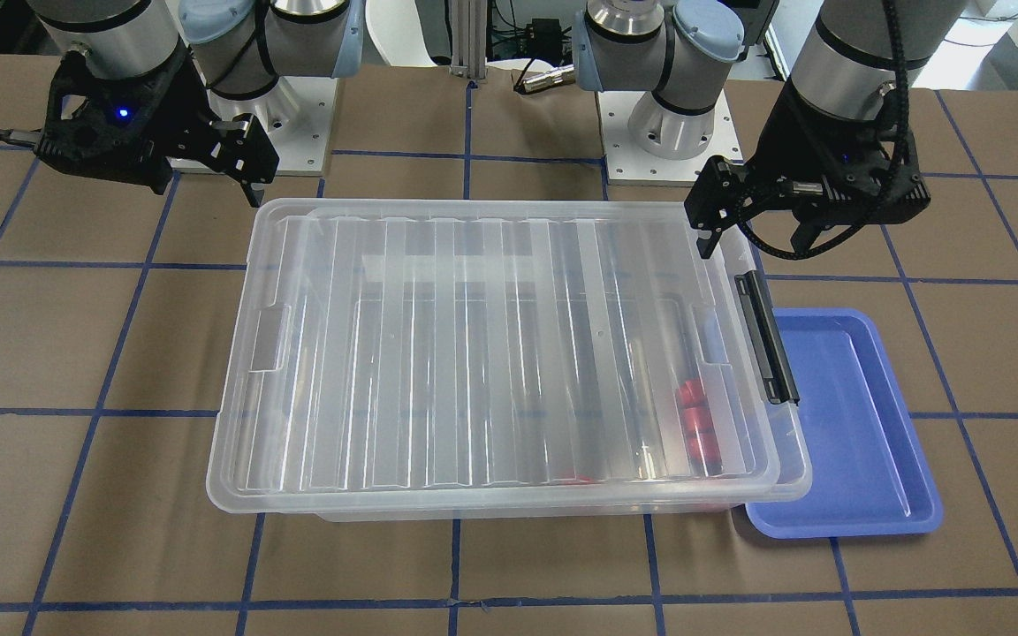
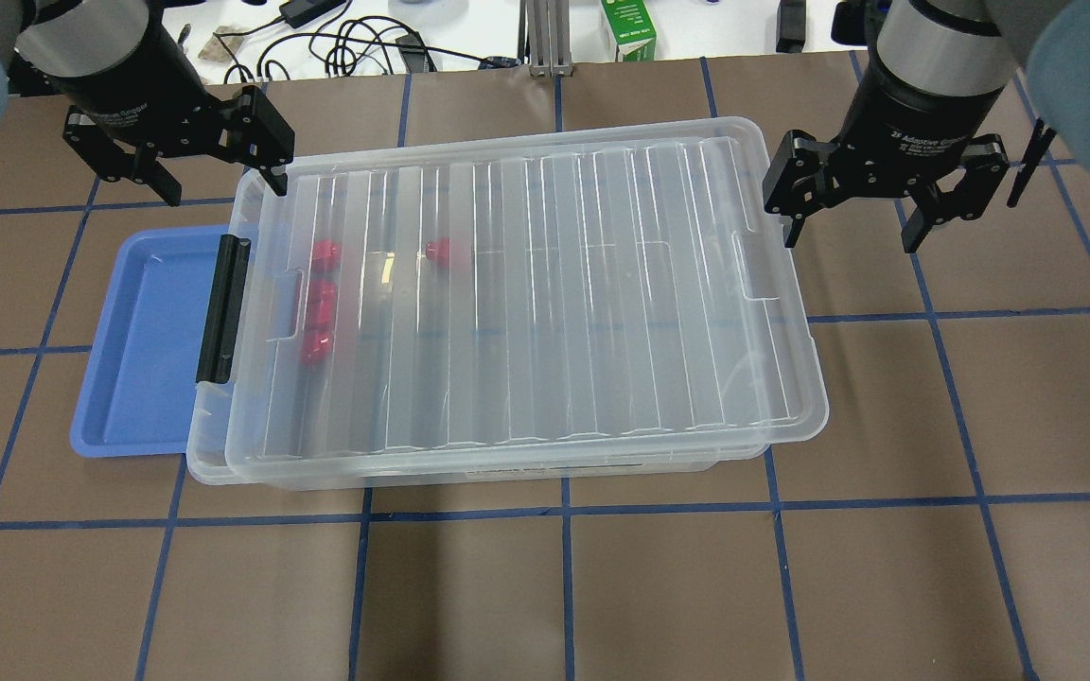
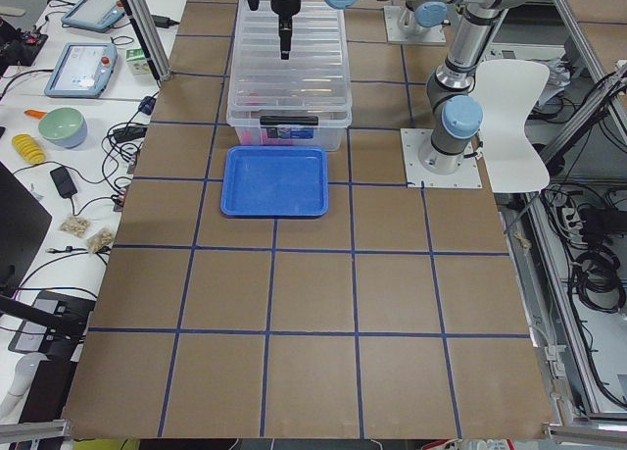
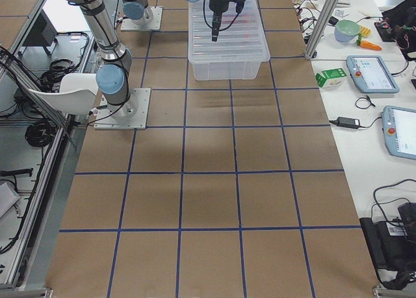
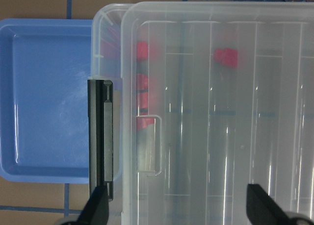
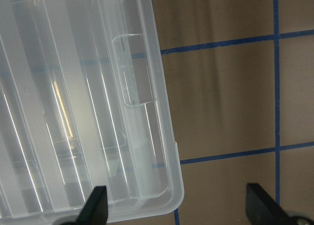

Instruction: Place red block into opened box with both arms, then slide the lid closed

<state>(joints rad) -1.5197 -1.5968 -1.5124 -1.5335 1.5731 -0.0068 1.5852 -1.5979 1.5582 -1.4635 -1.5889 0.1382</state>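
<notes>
At the bottom edge of the left wrist view two black fingertips [image 5: 100,208] are seen set wide apart, so the left gripper [image 2: 220,180] is judged to be spread and empty; it is held above the far corner of the box [image 2: 209,454] at the end that bears the black bar [image 2: 223,307]. The right gripper [image 2: 851,232] is likewise spread with nothing held, and is hung just off the opposite short end of the lid [image 2: 602,284], over bare table [image 2: 980,426]. A red block [image 2: 448,251] is seen through the clear plastic on the box floor, with a row of further red blocks [image 2: 321,301] lying nearer the black bar, so the placing step is judged complete. The lid is laid flat on the rim but is offset toward the robot's right: a narrow strip of the box beside the black bar is uncovered, and at the other end the lid overhangs. The blue tray [image 2: 143,359] is tucked against the bar end. The closing slide is therefore judged to be not under way at this moment. For the next move, the overhanging short end would need to be pushed toward the black bar, squarely, until both ends are aligned.
</notes>
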